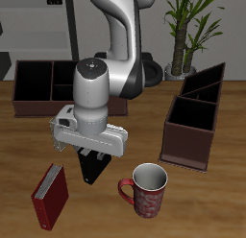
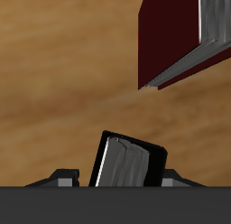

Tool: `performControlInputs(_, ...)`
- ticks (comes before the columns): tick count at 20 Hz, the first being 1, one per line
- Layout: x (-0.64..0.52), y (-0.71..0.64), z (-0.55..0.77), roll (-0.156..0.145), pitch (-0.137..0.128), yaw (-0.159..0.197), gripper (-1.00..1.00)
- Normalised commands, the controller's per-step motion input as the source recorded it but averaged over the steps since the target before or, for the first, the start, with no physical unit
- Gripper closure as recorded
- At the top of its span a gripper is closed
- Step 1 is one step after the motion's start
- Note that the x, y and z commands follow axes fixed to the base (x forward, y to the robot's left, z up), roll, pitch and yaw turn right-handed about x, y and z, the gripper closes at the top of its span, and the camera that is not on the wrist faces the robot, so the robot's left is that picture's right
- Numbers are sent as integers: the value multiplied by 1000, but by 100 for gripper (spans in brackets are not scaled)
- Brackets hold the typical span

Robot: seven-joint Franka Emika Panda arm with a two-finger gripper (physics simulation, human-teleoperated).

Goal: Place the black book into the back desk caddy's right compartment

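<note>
My gripper [image 1: 93, 168] hangs above the table's middle and is open around the black book [image 1: 94, 171]. The book still stands on the wood. In the wrist view the black book [image 2: 126, 161] sits between my fingers, its pale page edges showing. The back desk caddy [image 1: 40, 104] is long, low and maroon, and stands far back behind my arm. One large end section and a small middle section show. Its right compartment is hidden behind my arm.
A red book [image 1: 50, 196] lies near the table's front edge beside my gripper; it also shows in the wrist view [image 2: 171, 38]. A patterned red mug [image 1: 147, 189] stands near the front. A taller slant-sided caddy [image 1: 195, 127] stands at the side.
</note>
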Motion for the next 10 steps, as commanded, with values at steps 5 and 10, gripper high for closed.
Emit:
performControlInputs(5, -42, -85, 89, -11, -3, -8, 100)
performControlInputs(10, -137, -32, 387, 3, -40, 13, 100)
